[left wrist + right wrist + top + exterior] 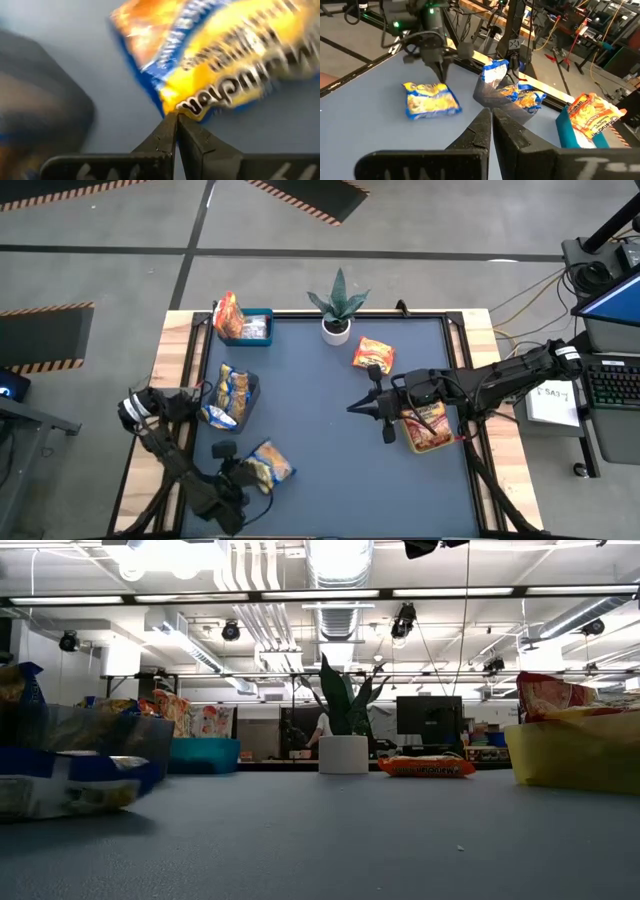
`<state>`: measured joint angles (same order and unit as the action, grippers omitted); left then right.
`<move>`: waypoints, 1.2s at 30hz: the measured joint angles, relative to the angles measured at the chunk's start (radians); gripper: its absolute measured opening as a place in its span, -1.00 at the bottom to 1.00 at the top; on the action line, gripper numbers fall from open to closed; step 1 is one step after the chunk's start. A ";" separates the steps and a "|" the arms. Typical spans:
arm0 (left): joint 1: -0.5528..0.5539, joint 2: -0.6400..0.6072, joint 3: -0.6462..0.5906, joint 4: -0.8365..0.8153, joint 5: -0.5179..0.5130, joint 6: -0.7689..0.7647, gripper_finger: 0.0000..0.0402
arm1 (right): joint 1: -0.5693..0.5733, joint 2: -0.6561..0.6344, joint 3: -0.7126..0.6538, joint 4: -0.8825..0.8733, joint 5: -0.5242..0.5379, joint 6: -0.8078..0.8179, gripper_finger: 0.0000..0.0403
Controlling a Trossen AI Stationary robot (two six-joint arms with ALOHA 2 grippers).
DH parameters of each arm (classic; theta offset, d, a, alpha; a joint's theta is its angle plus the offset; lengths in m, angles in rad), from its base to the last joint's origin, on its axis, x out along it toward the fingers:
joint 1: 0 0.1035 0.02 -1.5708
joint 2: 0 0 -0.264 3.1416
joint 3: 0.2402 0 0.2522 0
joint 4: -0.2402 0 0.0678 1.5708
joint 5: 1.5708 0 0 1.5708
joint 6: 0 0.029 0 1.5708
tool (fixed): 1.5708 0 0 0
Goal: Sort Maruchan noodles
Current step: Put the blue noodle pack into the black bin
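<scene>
At the table's near edge, the left tool (176,120) is pinched together on a yellow-and-blue noodle packet (225,60).

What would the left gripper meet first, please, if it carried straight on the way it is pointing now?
The yellow-and-blue noodle packet lying on the table. The shut left gripper points straight at its near edge, its tips at or almost on the wrapper; contact cannot be judged for certain. The high view also shows the packet just ahead of it.

Yellow-and-blue noodle packet (268,464) (dark lettering), orange-red packet (373,354), blue-grey table (330,420), white plant pot (336,331)
</scene>
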<state>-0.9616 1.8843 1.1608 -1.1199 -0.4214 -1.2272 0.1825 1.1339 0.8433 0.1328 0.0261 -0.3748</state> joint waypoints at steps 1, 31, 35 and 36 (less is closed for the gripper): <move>0.012 0.000 -0.008 -0.003 -0.049 -0.001 -1.00 | 0.000 0.000 0.000 0.000 0.000 0.006 -0.96; -0.036 -0.013 0.087 0.221 -0.225 0.022 -1.00 | -0.011 0.577 0.257 -0.062 -0.011 0.548 -0.96; -0.036 -0.013 0.069 0.229 -0.237 0.013 -1.00 | -0.011 0.677 0.371 -0.166 -0.012 0.600 -0.96; -0.036 -0.013 0.061 0.232 -0.240 0.006 -1.00 | -0.011 0.699 0.394 -0.185 -0.021 0.602 -0.96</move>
<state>-0.9978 1.8713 1.2223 -0.8881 -0.6617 -1.2214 0.1715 1.8328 1.2377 -0.0523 0.0056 0.2268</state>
